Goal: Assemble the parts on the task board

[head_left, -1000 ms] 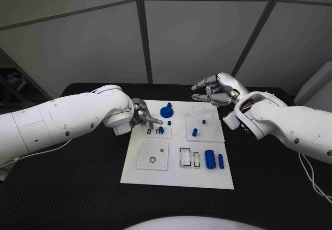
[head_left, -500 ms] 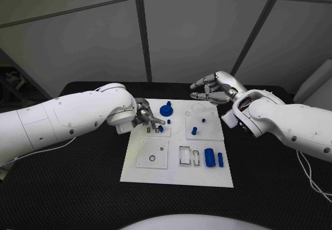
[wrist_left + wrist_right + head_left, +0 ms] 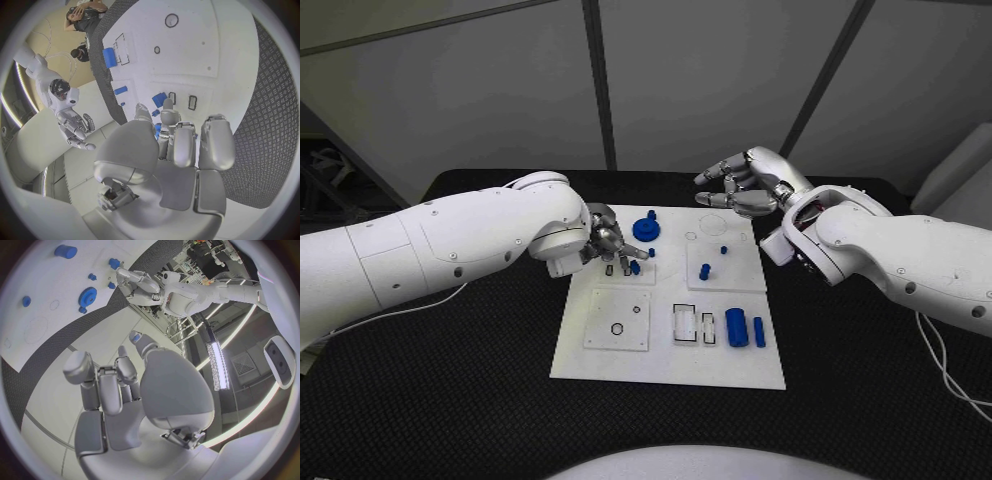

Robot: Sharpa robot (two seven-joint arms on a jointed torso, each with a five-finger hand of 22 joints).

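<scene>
The white task board (image 3: 733, 372) lies mid-table. My left hand (image 3: 609, 244) reaches over its far-left inset plate, where thumb and fingers hover above a small blue part (image 3: 635, 267) standing by the slots; the left wrist view shows this blue part (image 3: 156, 130) beyond my fingertips. A blue gear (image 3: 646, 230) sits just beyond. My right hand (image 3: 741, 190) hovers over the board's far right edge, fingers curled in, with nothing plainly in them. Two blue pegs (image 3: 705, 271) stand in the right inset plate. A blue cylinder (image 3: 736, 328) and a blue bar (image 3: 759, 332) lie nearer me.
A black ring (image 3: 616, 330) lies on the near-left inset plate, and two empty rectangular slots (image 3: 685, 323) are beside the cylinder. The black table (image 3: 459, 400) surrounds the board. My bulky left forearm (image 3: 459, 245) hangs over the table's left side.
My left hand has edged slightly right over the inset plate. My right hand has stayed put, still curled.
</scene>
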